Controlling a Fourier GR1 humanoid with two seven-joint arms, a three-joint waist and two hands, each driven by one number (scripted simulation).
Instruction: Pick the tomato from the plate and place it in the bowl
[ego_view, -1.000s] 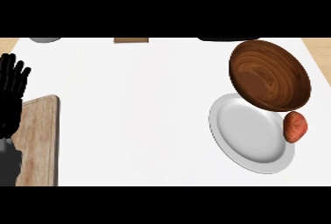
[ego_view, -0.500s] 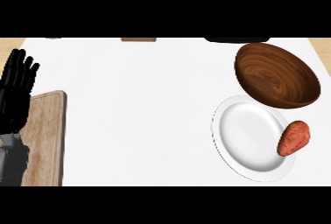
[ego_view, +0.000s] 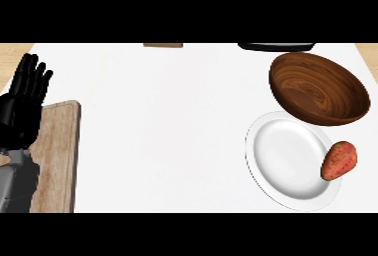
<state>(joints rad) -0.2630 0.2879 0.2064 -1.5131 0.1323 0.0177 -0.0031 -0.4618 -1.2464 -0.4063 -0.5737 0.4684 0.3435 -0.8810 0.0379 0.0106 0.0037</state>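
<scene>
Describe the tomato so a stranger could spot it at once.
Look at the counter's right side, where a white plate lies just below a brown wooden bowl. The tomato sits on the plate's right rim, the only reddish-orange, oval thing there.

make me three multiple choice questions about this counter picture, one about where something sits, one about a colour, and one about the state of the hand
1. Where does the tomato lie?
A. inside the bowl
B. at the right rim of the plate
C. on the cutting board

2. What colour is the bowl?
A. brown wood
B. blue
C. white

3. How is the left hand at the view's left edge?
A. curled round the tomato
B. pressing down on the plate
C. open, fingers straight, holding nothing

Answers:
1 B: the tomato rests on the right rim of the white plate, just below the bowl.
2 A: wood grain shows across the bowl's inner wall.
3 C: the fingers point up beside the cutting board, far from the plate.
</scene>
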